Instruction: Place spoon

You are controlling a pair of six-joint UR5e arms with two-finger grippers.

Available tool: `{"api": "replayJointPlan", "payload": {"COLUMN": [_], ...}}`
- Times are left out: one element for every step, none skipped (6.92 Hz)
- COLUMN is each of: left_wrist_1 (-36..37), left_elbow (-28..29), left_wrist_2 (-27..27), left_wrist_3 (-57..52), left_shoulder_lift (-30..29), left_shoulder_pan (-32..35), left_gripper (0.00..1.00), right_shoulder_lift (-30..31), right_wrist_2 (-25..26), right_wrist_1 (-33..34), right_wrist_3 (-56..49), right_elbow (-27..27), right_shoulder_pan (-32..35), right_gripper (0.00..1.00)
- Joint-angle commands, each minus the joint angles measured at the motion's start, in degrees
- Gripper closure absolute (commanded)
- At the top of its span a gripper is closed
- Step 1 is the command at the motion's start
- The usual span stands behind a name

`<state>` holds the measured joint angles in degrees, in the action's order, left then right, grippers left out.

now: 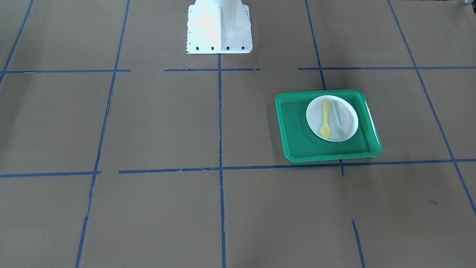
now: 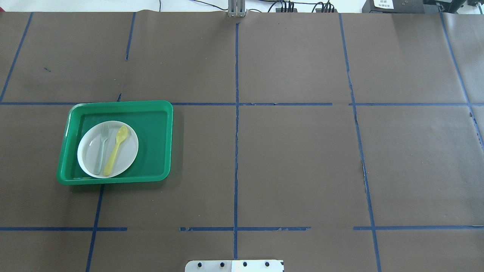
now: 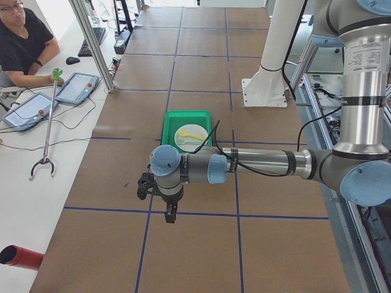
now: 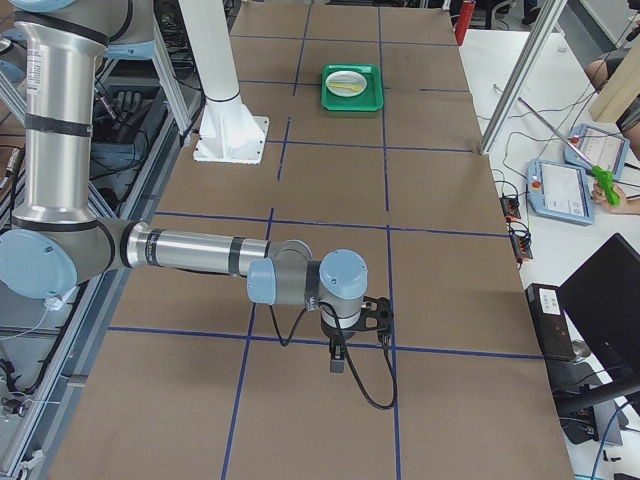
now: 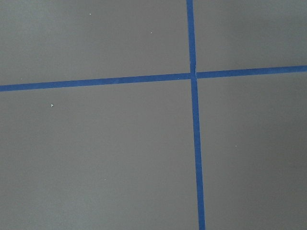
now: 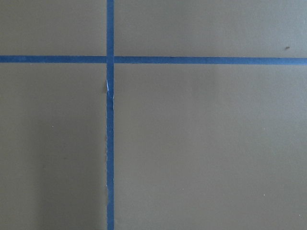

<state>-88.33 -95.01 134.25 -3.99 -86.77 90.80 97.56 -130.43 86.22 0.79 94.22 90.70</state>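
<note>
The pale-yellow spoon [image 1: 325, 119] lies flat on a white plate [image 1: 350, 111] inside a green tray [image 1: 297, 143], beside a grey-green fork [image 1: 338, 121]. In the overhead view the spoon [image 2: 116, 150] lies right of the fork [image 2: 101, 149] on the plate [image 2: 87, 155], on the table's left half. Both grippers show only in the side views. My left gripper [image 3: 170, 213] hangs over bare table, well short of the tray [image 3: 186, 119]. My right gripper [image 4: 338, 360] hangs far from the tray [image 4: 352, 90]. I cannot tell whether either is open or shut. Both wrist views show only brown paper and blue tape.
The table is covered in brown paper [image 2: 295, 158] with blue tape grid lines. The white robot base [image 1: 219, 28] stands at the table's middle edge. An operator [image 3: 24, 43] sits at a side desk with tablets and a grabber stick [image 3: 47, 122].
</note>
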Motion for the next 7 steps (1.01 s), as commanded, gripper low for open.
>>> {"api": "replayJointPlan", "payload": {"left_wrist_1": [-0.2, -0.7, -3.3, -5.5, -5.5, -5.4, -5.7], "left_elbow": [0.5, 0.5, 0.3, -0.1, -5.1, -10.8, -13.3], "left_wrist_2": [1.0, 0.9, 0.8, 1.1, 1.1, 0.9, 1.1], "left_wrist_3": [0.0, -0.1, 0.0, 3.0, 10.4, 19.4, 26.0], "left_shoulder_lift": [0.0, -0.2, -0.6, -0.8, -1.1, -1.6, -3.6], "left_shoulder_pan": [0.0, 0.0, -0.3, -2.8, -6.1, -11.6, -15.9], "left_gripper": [0.0, 0.0, 0.0, 0.0, 0.0, 0.0, 0.0], "right_shoulder_lift": [0.0, 0.0, 0.0, 0.0, 0.0, 0.0, 0.0], "right_wrist_2": [0.0, 0.0, 0.0, 0.0, 0.0, 0.0, 0.0], "right_wrist_1": [0.0, 0.0, 0.0, 0.0, 0.0, 0.0, 0.0], "right_wrist_3": [0.0, 0.0, 0.0, 0.0, -0.1, 0.0, 0.0], "right_elbow": [0.0, 0.0, 0.0, 0.0, 0.0, 0.0, 0.0], "right_shoulder_pan": [0.0, 0.0, 0.0, 0.0, 0.0, 0.0, 0.0], "right_gripper": [0.0, 0.0, 0.0, 0.0, 0.0, 0.0, 0.0]}}
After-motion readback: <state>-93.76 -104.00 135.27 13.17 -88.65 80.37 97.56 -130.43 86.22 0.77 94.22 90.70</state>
